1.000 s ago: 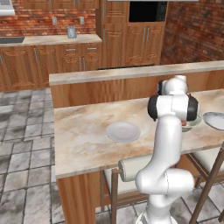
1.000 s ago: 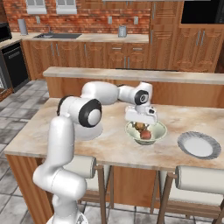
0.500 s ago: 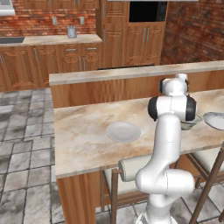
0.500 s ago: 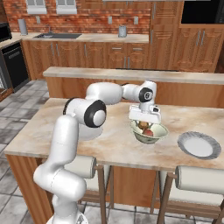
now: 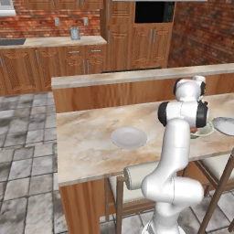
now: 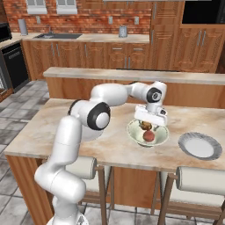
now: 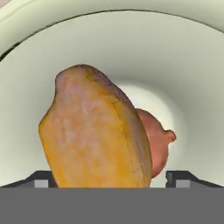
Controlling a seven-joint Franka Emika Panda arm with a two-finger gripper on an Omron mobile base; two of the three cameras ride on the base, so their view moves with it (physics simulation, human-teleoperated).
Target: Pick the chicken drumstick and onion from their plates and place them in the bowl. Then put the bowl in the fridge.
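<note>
The pale greenish-cream bowl (image 6: 164,137) stands on the island counter; its rim (image 5: 204,131) also peeks out behind the arm. In the bowl lie the golden-brown chicken drumstick (image 6: 145,125) and the reddish onion (image 6: 149,136). My gripper (image 6: 150,124) points down into the bowl, right above them. In the hand view the drumstick (image 7: 94,131) stands close up between the fingertips (image 7: 178,179) of my gripper (image 7: 111,180). The jaws are wide open, with a gap on the drumstick's right side. The onion (image 7: 155,142) sits behind it. The fridge is out of view.
One light-grey plate (image 5: 129,137) lies mid-counter left of the arm, another (image 6: 200,146) right of the bowl. A raised ledge (image 6: 184,77) runs along the counter's far side. Stools (image 6: 197,180) stand at the near edge.
The hand has shifted a little to the right over the bowl. Its jaws have spread wider around the drumstick.
</note>
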